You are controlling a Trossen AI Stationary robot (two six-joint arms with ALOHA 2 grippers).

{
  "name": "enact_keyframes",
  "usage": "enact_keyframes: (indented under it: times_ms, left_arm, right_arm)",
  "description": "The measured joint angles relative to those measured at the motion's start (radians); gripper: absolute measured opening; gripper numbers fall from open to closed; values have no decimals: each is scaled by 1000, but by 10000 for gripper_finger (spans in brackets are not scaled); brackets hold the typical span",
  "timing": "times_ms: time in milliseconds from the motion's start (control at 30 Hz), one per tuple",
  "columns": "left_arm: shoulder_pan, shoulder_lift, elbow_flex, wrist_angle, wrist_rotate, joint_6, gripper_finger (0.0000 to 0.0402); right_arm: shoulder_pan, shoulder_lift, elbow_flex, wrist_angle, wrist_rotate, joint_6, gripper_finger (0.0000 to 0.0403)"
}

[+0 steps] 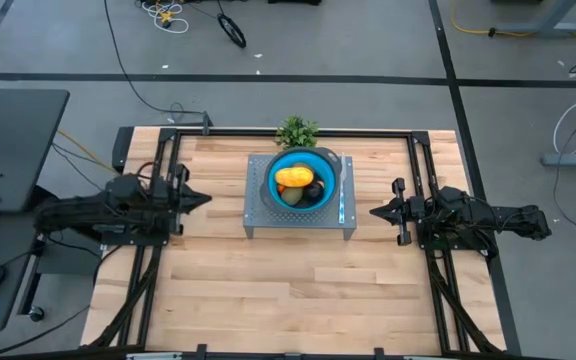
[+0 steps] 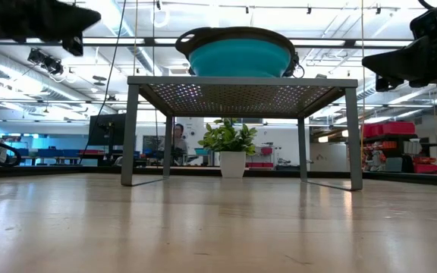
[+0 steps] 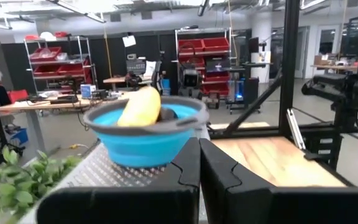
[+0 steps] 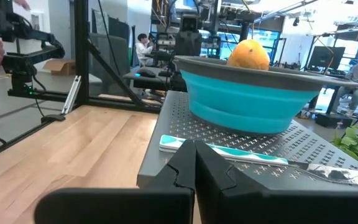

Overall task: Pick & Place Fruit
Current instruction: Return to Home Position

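Since the fruit (image 1: 295,179) lies in the blue strainer bowl (image 1: 274,170) on the metal shelf (image 1: 260,218), only homing seems to remain. The left gripper (image 1: 204,200) and right gripper (image 1: 376,211) flank it, pinched together and empty, and need only a clear retreat.

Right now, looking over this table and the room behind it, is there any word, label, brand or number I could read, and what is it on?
No text can be read in any view.
Blue strainer bowl, metal shelf, knife: no lettering shows.
White tag hanging in the room behind: too blurred to read.
Red bins on the racks: any labels are too small to read.
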Motion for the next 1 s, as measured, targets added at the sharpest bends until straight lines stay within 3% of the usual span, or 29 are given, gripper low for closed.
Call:
enact_keyframes:
  times_ms: [567, 767, 1000]
  left_arm:
    - [0, -22, -195, 119, 122, 32, 3]
    - [0, -77, -219, 136, 112, 45, 3]
    - [0, -117, -219, 61, 14, 90, 2]
  right_arm:
    - [0, 0, 0, 0, 0, 0, 3]
    - [0, 0, 0, 0, 0, 0, 3]
    - [0, 0, 0, 0, 0, 0, 3]
